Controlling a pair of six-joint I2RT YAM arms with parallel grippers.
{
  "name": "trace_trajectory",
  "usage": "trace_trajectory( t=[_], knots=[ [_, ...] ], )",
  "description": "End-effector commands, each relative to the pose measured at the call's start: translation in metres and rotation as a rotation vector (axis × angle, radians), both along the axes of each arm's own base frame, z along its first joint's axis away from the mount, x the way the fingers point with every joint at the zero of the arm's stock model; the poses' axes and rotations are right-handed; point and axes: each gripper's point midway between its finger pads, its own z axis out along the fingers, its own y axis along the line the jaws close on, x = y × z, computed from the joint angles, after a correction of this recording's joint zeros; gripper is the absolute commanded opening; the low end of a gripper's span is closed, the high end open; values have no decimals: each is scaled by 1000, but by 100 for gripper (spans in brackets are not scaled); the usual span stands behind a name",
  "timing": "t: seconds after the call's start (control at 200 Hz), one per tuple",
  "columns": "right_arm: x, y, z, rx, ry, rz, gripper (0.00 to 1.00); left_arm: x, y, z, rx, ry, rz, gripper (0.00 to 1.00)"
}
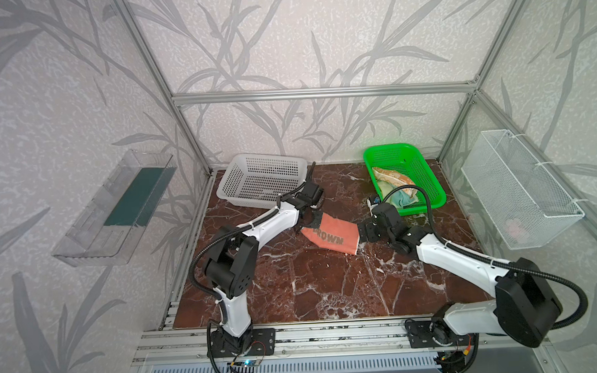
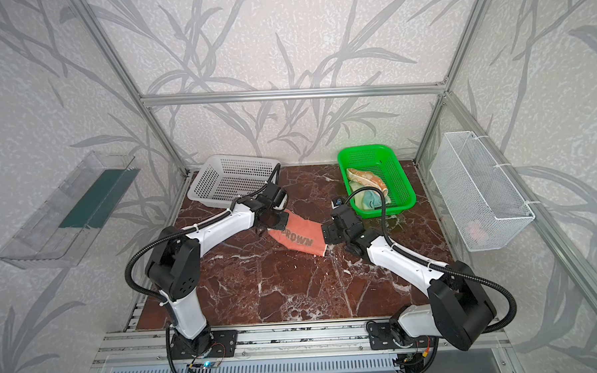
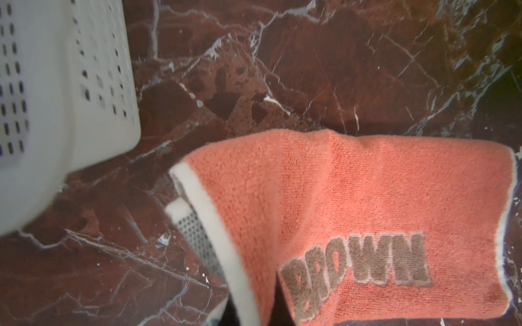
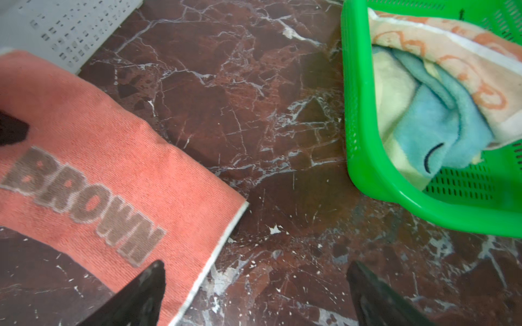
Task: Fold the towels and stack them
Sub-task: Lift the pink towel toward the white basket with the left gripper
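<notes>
Salmon-pink BROWN towel (image 1: pixel 331 239) is lying folded on the marble tabletop (image 1: pixel 329 290) | left gripper (image 1: pixel 305 227) is pinching its left end, jaws closed | right gripper (image 4: pixel 257 265) is standing spread wide at its right edge | orange rabbit towel (image 4: pixel 466 65) and pale yellow towel (image 4: pixel 392 93) are sitting in the green basket (image 4: pixel 364 141), bunched together.

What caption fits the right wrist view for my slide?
Open right claw beside the salmon BROWN towel on the marble table; two crumpled towels wait in the green basket.
</notes>
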Motion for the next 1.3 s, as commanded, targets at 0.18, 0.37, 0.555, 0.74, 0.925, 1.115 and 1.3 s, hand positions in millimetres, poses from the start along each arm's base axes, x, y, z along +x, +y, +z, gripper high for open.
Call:
trace_trajectory(
  t=[0.18, 0.37, 0.555, 0.74, 0.925, 1.115, 1.3],
  knots=[
    [-2, -6, -11, 12, -21, -2, 99, 31, 14, 40, 151, 15, -47, 0],
    [-1, 1, -20, 14, -4, 28, 99, 57, 16, 64, 157, 11, -66, 0],
    [0, 5, -25, 14, 6, 56, 99, 84, 28, 81, 175, 4, -59, 0],
    [2, 11, -31, 20, 15, 73, 99, 107, 47, 94, 186, -21, -44, 0],
    [4, 19, -33, 37, 27, 102, 99, 127, 64, 116, 149, -90, -50, 0],
    [6, 28, -39, 51, 54, 127, 99, 139, 85, 136, 80, -134, -34, 0],
    [8, 38, -48, 74, 93, 149, 99, 149, 116, 142, 80, -154, 1, 0]
  ],
)
